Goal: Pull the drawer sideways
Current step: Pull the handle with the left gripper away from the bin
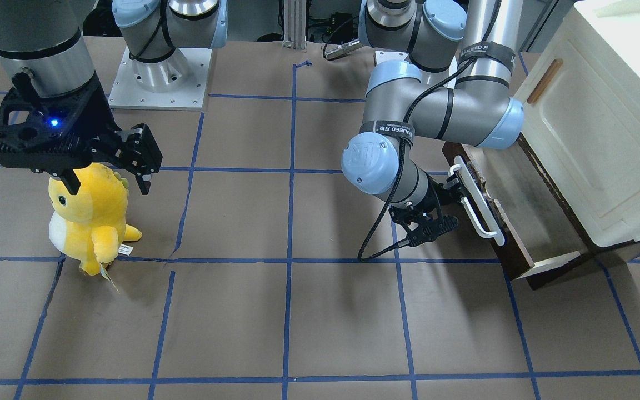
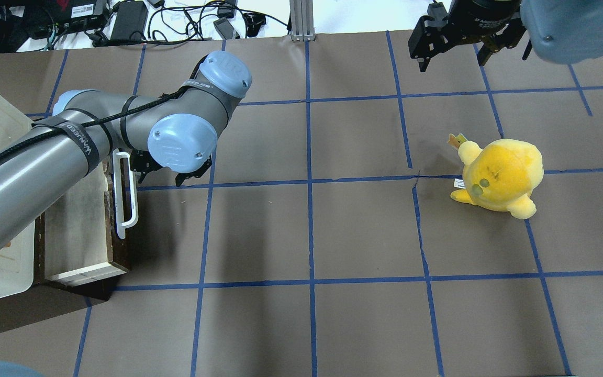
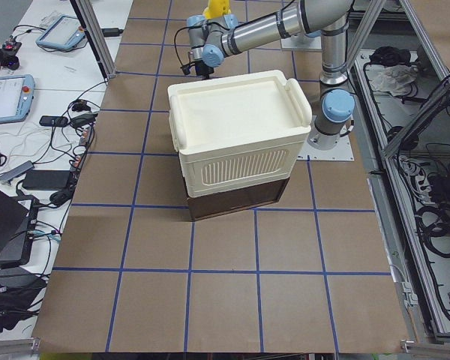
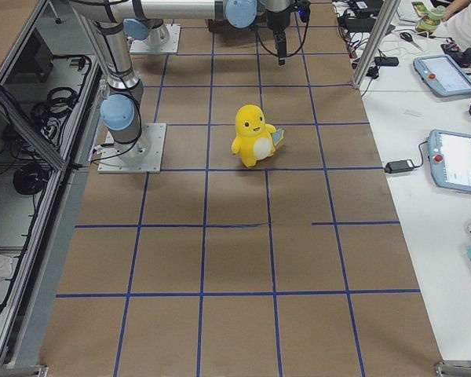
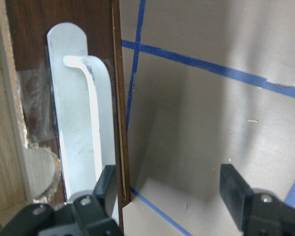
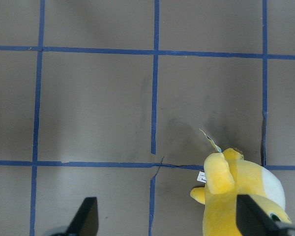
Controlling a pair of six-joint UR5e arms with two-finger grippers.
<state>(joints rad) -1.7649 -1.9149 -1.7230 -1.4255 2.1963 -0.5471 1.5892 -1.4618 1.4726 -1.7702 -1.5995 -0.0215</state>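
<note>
The drawer (image 1: 525,205) with a dark brown front and pale wood inside stands pulled out from under the cream-white cabinet (image 1: 603,139). Its long white bar handle (image 1: 478,211) faces the table's middle. It also shows in the overhead view (image 2: 79,220). My left gripper (image 5: 169,189) is open and empty, just beside the handle (image 5: 81,128), with one finger (image 5: 105,189) next to the bar and nothing between the fingers. My right gripper (image 1: 108,186) is open and empty, held high over the table; in the overhead view it (image 2: 452,60) is at the far right.
A yellow plush toy (image 1: 89,216) stands on the brown paper below my right gripper and shows in the right wrist view (image 6: 236,191). The cabinet door has a small brown wooden handle (image 1: 545,80). Blue tape lines grid the table.
</note>
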